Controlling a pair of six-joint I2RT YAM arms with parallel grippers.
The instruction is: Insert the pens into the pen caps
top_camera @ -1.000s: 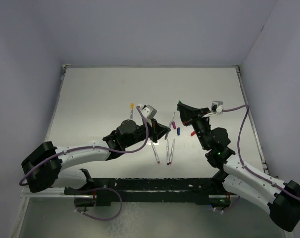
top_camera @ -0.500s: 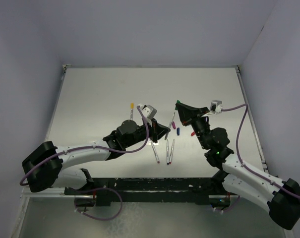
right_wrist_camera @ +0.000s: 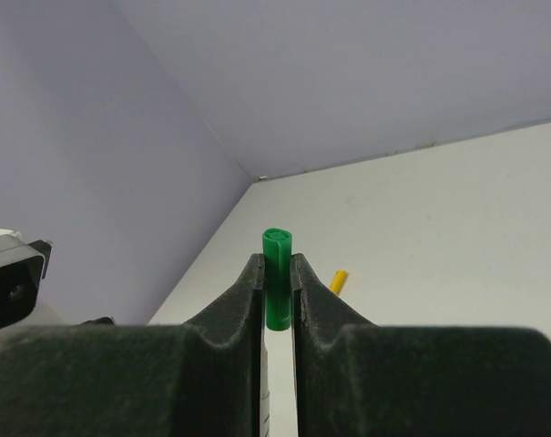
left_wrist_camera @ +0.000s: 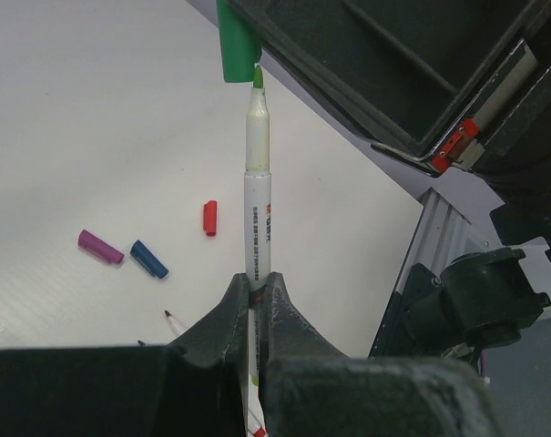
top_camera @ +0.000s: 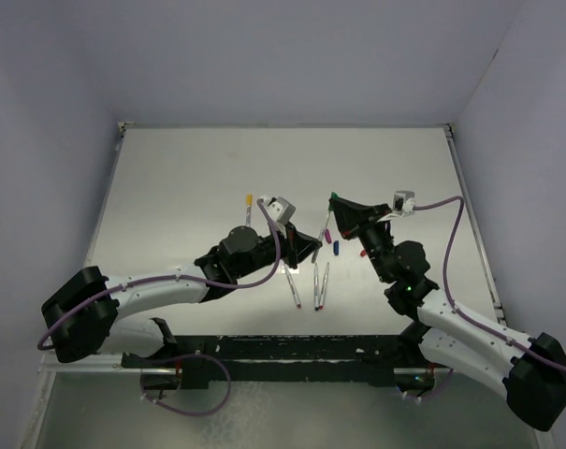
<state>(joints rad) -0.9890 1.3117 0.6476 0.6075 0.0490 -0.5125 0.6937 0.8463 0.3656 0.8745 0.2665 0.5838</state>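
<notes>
Left gripper [left_wrist_camera: 257, 289]: pressed onto the green pen [left_wrist_camera: 258, 182], which points to 12 o'clock in the wrist view
Right gripper [right_wrist_camera: 276, 273]: pinching the green cap [right_wrist_camera: 277, 248] above the table [top_camera: 189, 178]
Pen tip: just beside the cap's open end; whether it is inside, cannot tell
Loose caps: red cap [left_wrist_camera: 209, 218], blue cap [left_wrist_camera: 149, 259], magenta cap [left_wrist_camera: 101, 247] lie at 9 o'clock of the held pen
Other pens [top_camera: 317, 285]: on the table at 6 o'clock of both grippers, top view

**Pen tip at the cap, spare caps on the desk**

The green-tipped whitish-grey plastic pen [left_wrist_camera: 258, 196] stood between the left fingers [left_wrist_camera: 222, 319]. Its tip sat just beside the stubby green plastic cap [right_wrist_camera: 277, 241], which was pinched between the right fingers [right_wrist_camera: 243, 300]. On the flat white desk [left_wrist_camera: 75, 109] to the pen's left lay the stubby magenta plastic cap [left_wrist_camera: 101, 247], the stubby blue plastic cap [left_wrist_camera: 148, 259] just right of it, and the stubby red plastic cap [left_wrist_camera: 209, 218] nearest the pen.
</notes>
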